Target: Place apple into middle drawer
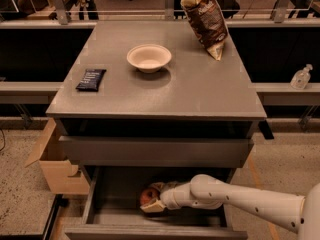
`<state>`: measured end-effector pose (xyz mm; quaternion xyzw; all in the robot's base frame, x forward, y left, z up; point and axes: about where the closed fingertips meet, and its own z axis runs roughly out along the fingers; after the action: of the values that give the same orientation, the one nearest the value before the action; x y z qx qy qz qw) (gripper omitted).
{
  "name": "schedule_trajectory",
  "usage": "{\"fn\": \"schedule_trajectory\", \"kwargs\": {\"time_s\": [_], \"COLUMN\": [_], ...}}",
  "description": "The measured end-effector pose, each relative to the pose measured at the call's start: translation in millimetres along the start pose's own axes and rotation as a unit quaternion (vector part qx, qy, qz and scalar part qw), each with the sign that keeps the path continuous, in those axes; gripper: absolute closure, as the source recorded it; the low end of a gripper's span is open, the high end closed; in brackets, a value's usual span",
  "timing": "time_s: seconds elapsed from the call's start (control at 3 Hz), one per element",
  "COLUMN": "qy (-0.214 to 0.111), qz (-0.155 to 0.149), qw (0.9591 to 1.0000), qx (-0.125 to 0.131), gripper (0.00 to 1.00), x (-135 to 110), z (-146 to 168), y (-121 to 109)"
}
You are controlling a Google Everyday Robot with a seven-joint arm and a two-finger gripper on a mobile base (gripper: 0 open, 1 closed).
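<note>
The middle drawer (pixel 107 214) stands pulled open below the cabinet top, its flat floor and low side walls showing. The red apple (pixel 147 196) is inside it, toward the left of centre, low over or on the floor. My gripper (pixel 152 198) reaches into the drawer from the right on its white arm, with one finger above the apple and one below it. The fingers are opening around the apple.
On the cabinet top stand a pale bowl (pixel 149 57), a dark snack packet (pixel 91 79) at the left and a brown chip bag (pixel 205 18) at the back right. The drawer above (pixel 155 151) shows its tall front. A cardboard box (pixel 52 166) sits on the floor at left.
</note>
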<state>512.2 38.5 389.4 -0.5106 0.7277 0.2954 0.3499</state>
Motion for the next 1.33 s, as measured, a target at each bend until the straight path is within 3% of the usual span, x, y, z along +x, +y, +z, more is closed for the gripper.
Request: {"fn": "schedule_trajectory", "kwargs": {"time_s": [0.33,1.0,1.33], "qy": [0.0,-0.022,-0.038], "qz": [0.0,0.017,0.036], "qw": [1.0,0.9996,0.9979], "qx": [-0.001,0.009,0.039], "gripper": [0.0,0.0,0.0], "x": [-0.3,3.0,12.9], "z": [1.3,-7.6,-28.7], "y": [1.2,-9.4,-33.2]}}
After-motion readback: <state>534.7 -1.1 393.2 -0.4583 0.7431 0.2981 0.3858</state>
